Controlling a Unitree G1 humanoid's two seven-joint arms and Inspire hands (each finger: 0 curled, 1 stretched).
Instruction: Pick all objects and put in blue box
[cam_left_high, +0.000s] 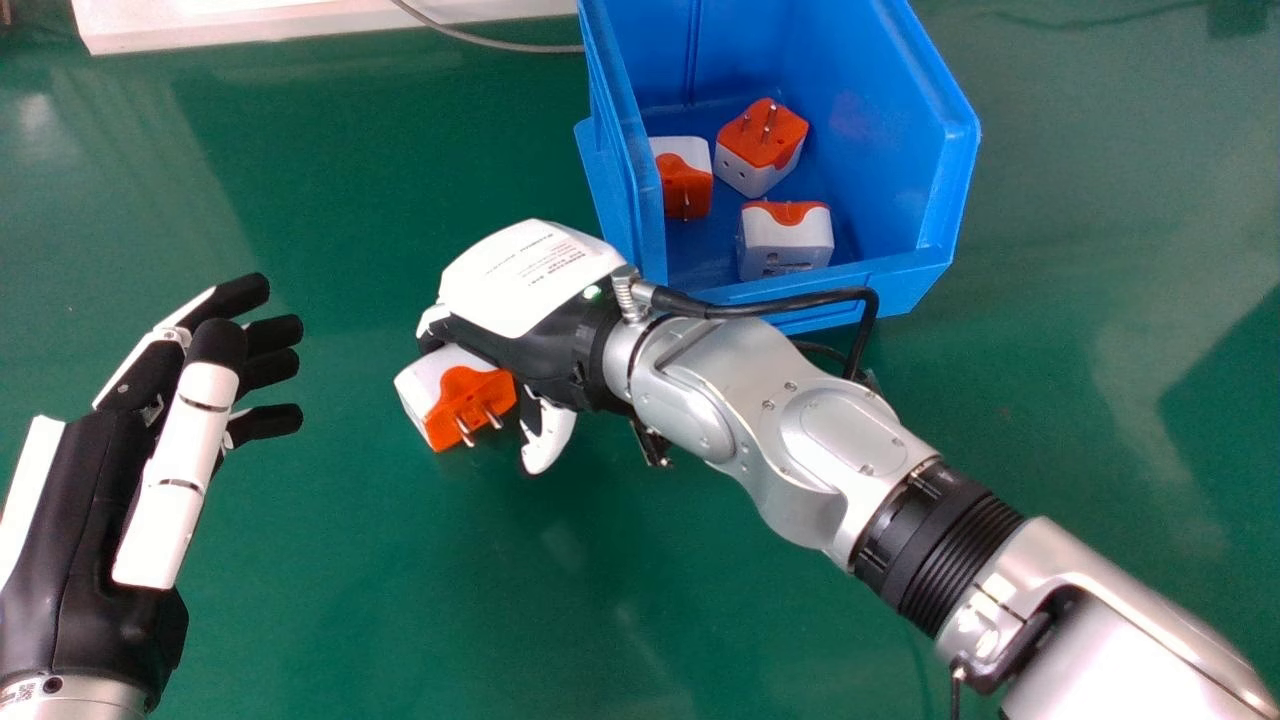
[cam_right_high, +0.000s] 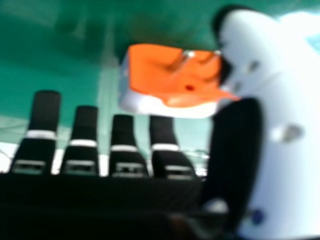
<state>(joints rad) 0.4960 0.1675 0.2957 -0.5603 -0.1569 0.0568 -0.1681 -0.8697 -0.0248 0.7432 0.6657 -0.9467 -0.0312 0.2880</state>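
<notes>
My right hand (cam_left_high: 532, 280) is over the table, left of the blue box (cam_left_high: 948, 190) in the head view, palm down. An orange and white plug adapter (cam_left_high: 462, 388) lies beside its fingers on the green table, prongs facing the robot. The right hand view has my right hand (cam_right_high: 84, 135) open, fingers extended and thumb apart, with the adapter (cam_right_high: 172, 75) just beyond the fingertips. Inside the box are three similar adapters: one (cam_left_high: 686, 178) by the left wall, one (cam_left_high: 762, 146) farther back, one (cam_left_high: 786, 240) near the front. My left hand (cam_left_high: 180, 470) stays open at the left.
The box's front and left walls rise close to my right wrist. A white object (cam_left_high: 300, 22) lies along the table's far edge, with a grey cable (cam_left_high: 480, 40) running from it toward the box. My right forearm (cam_left_high: 790, 430) crosses the table in front of the box.
</notes>
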